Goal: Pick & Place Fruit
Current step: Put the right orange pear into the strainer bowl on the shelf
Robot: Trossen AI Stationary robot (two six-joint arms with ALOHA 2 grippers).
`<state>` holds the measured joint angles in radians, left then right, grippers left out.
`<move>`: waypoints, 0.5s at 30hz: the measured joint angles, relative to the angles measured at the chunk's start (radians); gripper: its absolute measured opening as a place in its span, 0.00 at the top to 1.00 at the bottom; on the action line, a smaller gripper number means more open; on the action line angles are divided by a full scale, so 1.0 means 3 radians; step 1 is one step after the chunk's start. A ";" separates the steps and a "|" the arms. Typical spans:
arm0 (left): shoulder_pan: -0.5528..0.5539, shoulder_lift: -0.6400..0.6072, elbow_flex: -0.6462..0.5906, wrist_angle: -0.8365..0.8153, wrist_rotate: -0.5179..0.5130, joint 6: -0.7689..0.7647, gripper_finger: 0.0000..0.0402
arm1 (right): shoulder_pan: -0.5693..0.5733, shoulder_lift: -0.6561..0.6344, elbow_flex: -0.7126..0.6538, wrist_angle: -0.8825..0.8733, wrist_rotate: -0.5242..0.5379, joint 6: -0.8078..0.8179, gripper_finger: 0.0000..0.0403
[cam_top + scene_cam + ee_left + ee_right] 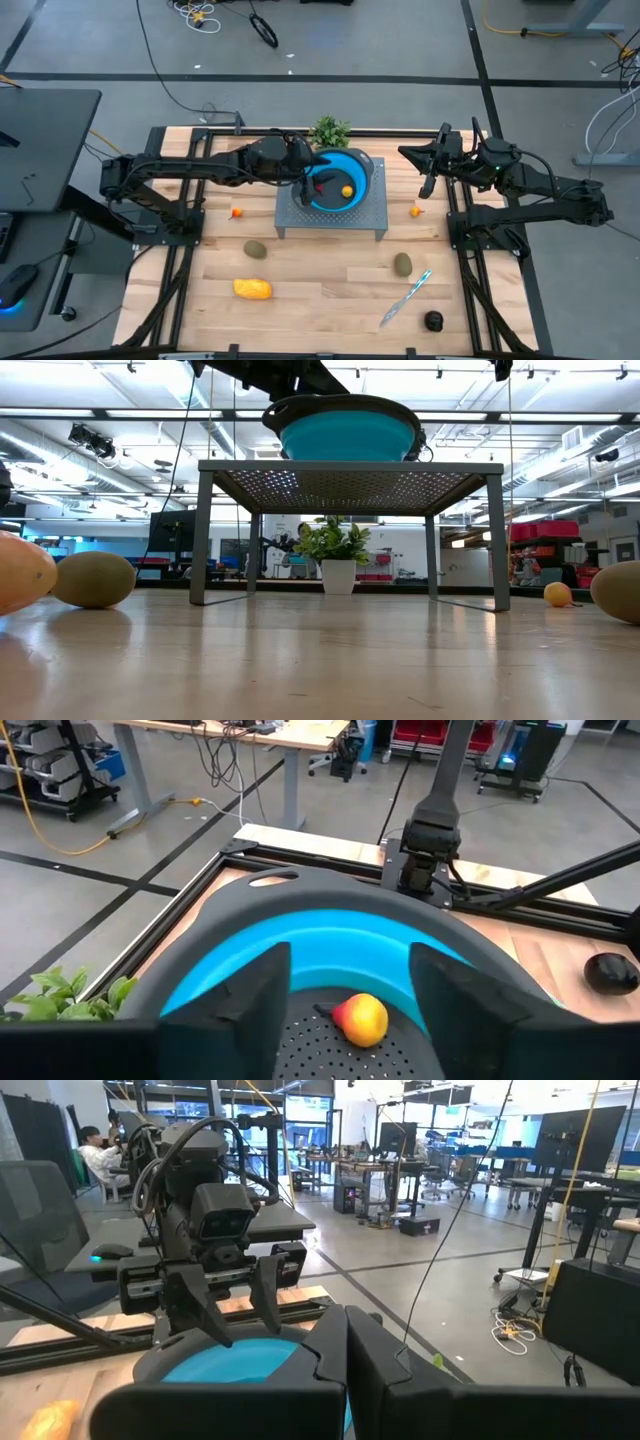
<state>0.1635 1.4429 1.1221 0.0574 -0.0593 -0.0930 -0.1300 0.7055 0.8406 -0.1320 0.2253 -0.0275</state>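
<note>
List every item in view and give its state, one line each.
Left gripper: open, empty, over the blue bowl.
Right gripper: shut, empty, raised near the table's right edge.
Blue bowl: upright on the metal stand, holding one small orange fruit and a small red item.
Two small orange fruits: on the table.
Olive ovals: on the table.
Yellow-orange oblong: on the table.
Black round fruit: on the table.
Knife: lying flat.
</note>
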 joint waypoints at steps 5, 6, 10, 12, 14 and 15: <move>0.0000 -0.0002 0.0000 0.0001 0.0014 0.0003 0.62 | -0.0001 0.0000 0.0000 -0.0001 0.0000 0.0000 1.00; 0.0000 -0.0002 0.0000 0.0001 0.0035 0.0004 0.65 | 0.0000 0.0000 0.0000 -0.0001 0.0000 0.0000 1.00; 0.0000 -0.0002 0.0000 0.0001 0.0075 0.0011 0.72 | -0.0001 0.0000 0.0000 0.0000 0.0000 0.0000 1.00; 0.0000 -0.0002 0.0000 0.0003 0.0094 0.0036 0.76 | -0.0001 0.0000 0.0000 0.0000 0.0000 0.0000 1.00; 0.0000 -0.0002 0.0000 0.0003 0.0100 0.0079 0.79 | 0.0000 0.0000 0.0000 -0.0001 0.0000 0.0000 1.00; 0.0000 -0.0002 0.0000 0.0003 0.0100 0.0089 0.81 | -0.0001 0.0000 0.0000 0.0000 0.0000 0.0000 1.00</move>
<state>0.1635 1.4422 1.1221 0.0582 -0.0293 -0.0664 -0.1302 0.7055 0.8406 -0.1320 0.2253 -0.0277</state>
